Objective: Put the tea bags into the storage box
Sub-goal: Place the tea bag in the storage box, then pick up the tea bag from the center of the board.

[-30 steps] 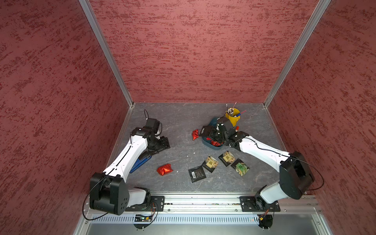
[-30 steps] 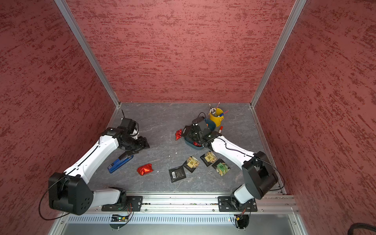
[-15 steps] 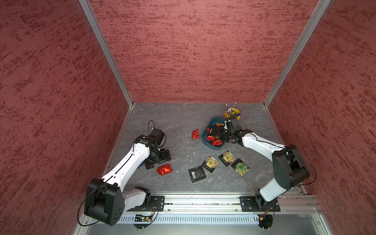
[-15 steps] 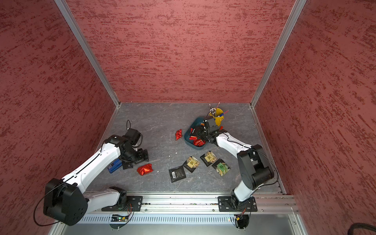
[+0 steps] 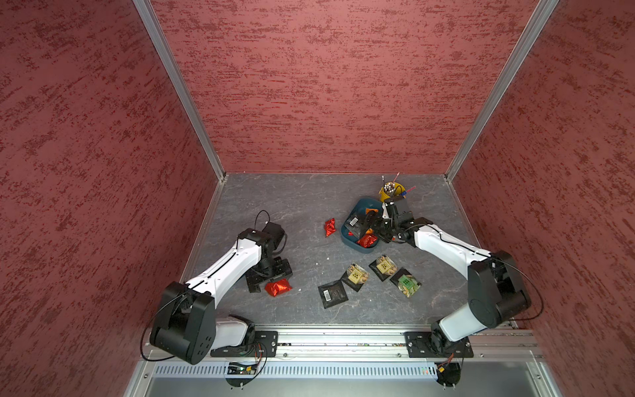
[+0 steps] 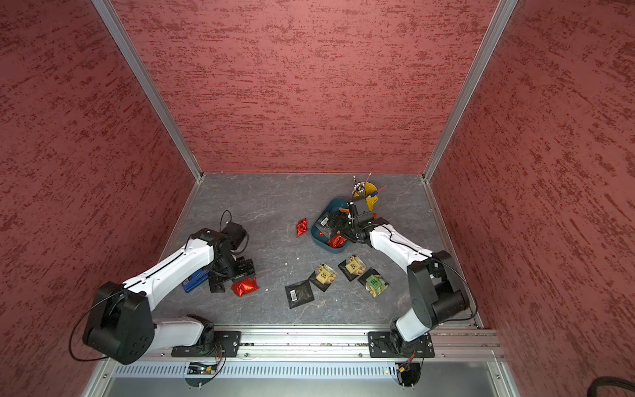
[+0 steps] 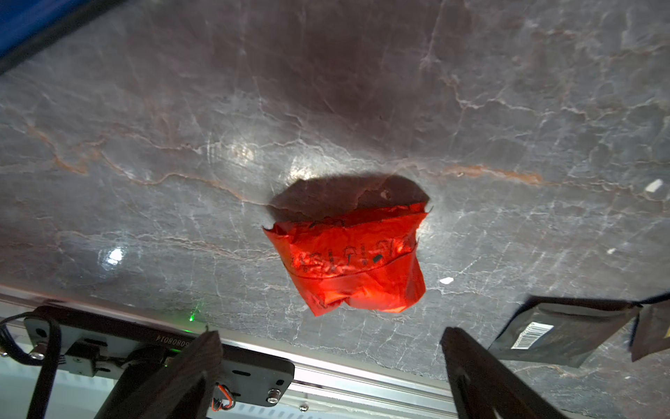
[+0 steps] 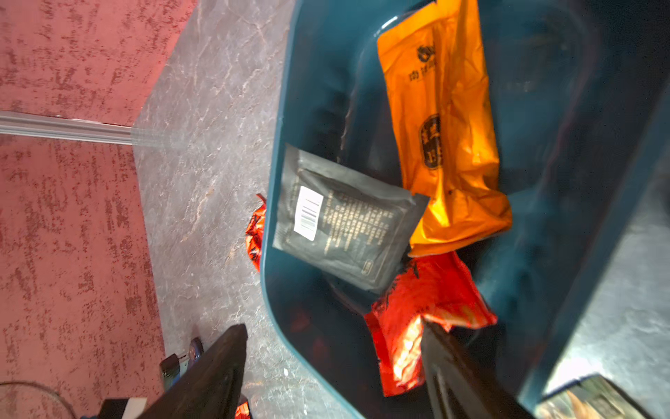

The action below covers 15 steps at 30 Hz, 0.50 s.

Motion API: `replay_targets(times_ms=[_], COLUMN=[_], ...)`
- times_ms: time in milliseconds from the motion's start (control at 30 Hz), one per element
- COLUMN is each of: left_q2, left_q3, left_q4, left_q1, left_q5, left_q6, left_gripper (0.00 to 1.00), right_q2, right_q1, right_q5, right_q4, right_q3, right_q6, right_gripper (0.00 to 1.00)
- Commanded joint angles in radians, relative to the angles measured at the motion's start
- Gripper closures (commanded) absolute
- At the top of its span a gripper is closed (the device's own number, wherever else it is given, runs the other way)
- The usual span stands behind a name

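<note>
Red crinkly foil tea bag point(image 7: 351, 265) awaits pickup: left gripper point(image 7: 330, 330) gapes empty beside it, needing descent; right gripper point(image 8: 331, 323), parted and empty, overhangs teal plastic storage box point(image 8: 315, 79).

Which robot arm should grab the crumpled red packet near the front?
Left. The left gripper hangs open right at the red packet; the right gripper is far away, over the storage box.

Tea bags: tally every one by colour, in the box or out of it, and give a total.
Red foil tea bags: 4
Orange tea bag: 1
Black sachets: 5
Total: 10, with 4 of them lying in the storage box.
</note>
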Motion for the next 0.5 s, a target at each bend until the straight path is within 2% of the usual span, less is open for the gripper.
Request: replay_targets(times_ms=[0,233,467], left_q2=[0.027,0.058,0.09], left_q3=[-0.026,-0.084,-0.113], left_q4=[0.055,0.161,0.213], left_q1=[-0.016,-0.03,-0.029], left_q5=[0.011,0.019,0.012], left_q6=[-0.039,-0.062,-0.061], left_gripper=[0.01,0.02,0.09], right_q2=[-0.053,-0.085,-0.115], right_q1=[-0.004,-0.004,-0.004], right_q5=[0.013,-0.004,0.004], right_q4=[-0.045,-0.084,-0.122], right_q3=[0.011,0.03,0.046], right_q6=[-0.032,-0.051,-0.062], right_gripper=[0.19,0.17,0.16])
